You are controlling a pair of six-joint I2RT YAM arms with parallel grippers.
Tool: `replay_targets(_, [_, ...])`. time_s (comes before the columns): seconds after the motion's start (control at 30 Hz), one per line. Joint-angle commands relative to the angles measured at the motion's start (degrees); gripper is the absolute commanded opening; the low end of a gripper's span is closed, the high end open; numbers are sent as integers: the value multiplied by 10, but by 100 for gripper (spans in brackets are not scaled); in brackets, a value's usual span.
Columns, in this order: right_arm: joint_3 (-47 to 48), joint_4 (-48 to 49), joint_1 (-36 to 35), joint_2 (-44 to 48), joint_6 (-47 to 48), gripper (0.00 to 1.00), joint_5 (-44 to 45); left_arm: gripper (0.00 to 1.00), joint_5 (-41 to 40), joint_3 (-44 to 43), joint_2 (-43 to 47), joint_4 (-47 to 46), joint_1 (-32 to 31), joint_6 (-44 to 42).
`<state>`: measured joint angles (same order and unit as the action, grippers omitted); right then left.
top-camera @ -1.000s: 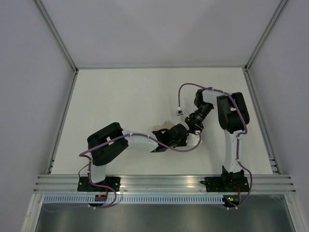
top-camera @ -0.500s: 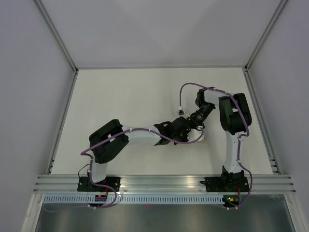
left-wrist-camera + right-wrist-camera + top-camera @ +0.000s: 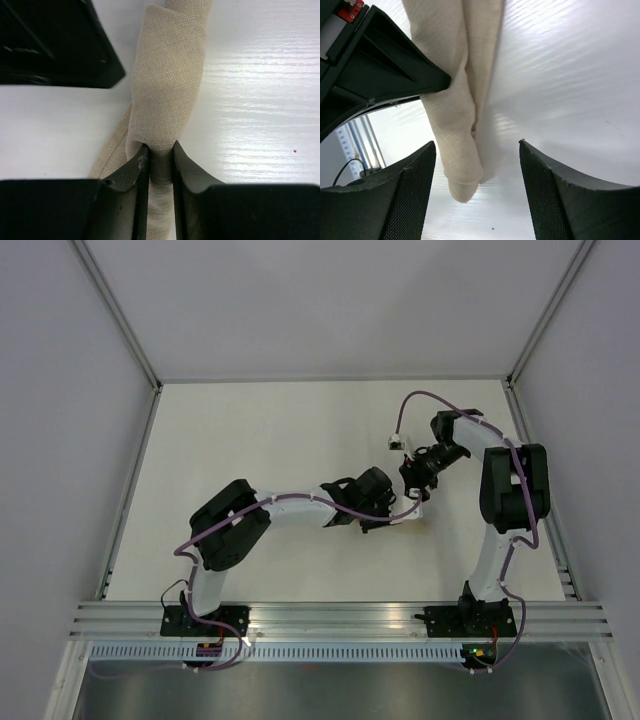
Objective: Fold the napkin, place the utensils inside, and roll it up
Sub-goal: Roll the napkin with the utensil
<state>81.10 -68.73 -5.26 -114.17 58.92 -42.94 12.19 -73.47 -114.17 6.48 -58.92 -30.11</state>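
At the centre right of the overhead view, both arms reach in over the white counter (image 3: 250,440). In the left wrist view the napkin (image 3: 167,75), beige and loosely folded, runs from the top of the frame down to the bottom centre. There the left gripper (image 3: 160,152) pinches it, jaws nearly closed on the cloth. In the right wrist view the right gripper (image 3: 476,145) stands wide open and holds nothing. The napkin's end lies between its fingers, close to the finger at lower left; I cannot tell whether they touch.
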Motion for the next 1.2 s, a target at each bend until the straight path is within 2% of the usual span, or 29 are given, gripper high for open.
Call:
replay_targets(0.0, [-5, 41, 33, 43, -11, 73, -60, 7, 78, -6, -47, 103, 5, 44])
replay_targets(0.23, [-67, 101, 106, 131, 0, 73, -110, 8, 165, -85, -91, 185, 57, 57])
replay_targets(0.4, [-181, 199, 127, 247, -13, 73, -105, 9, 223, -131, -125, 233, 90, 66])
replay_targets(0.43, [-203, 243, 127, 267, -13, 73, -102, 9, 237, -146, -135, 240, 96, 66])
replay_targets(0.53, [-304, 315, 125, 372, -7, 76, -93, 10, 267, -184, -163, 287, 109, 69])
replay_targets(0.63, [-362, 366, 105, 434, -7, 79, -57, 11, 290, -227, -191, 327, 120, 70])
replay_targets(0.73, [-404, 404, 58, 467, -15, 79, 1, 12, 309, -260, -213, 347, 123, 73])
replay_targets(0.77, [-413, 415, 22, 472, -18, 79, 14, 12, 312, -268, -217, 357, 124, 74])
replay_targets(1.03, [-487, 517, -116, 483, -54, 79, 158, 13, 328, -315, -245, 376, 127, 91])
replay_targets(1.17, [-502, 577, -144, 467, -65, 79, 205, 13, 334, -328, -251, 382, 127, 95])
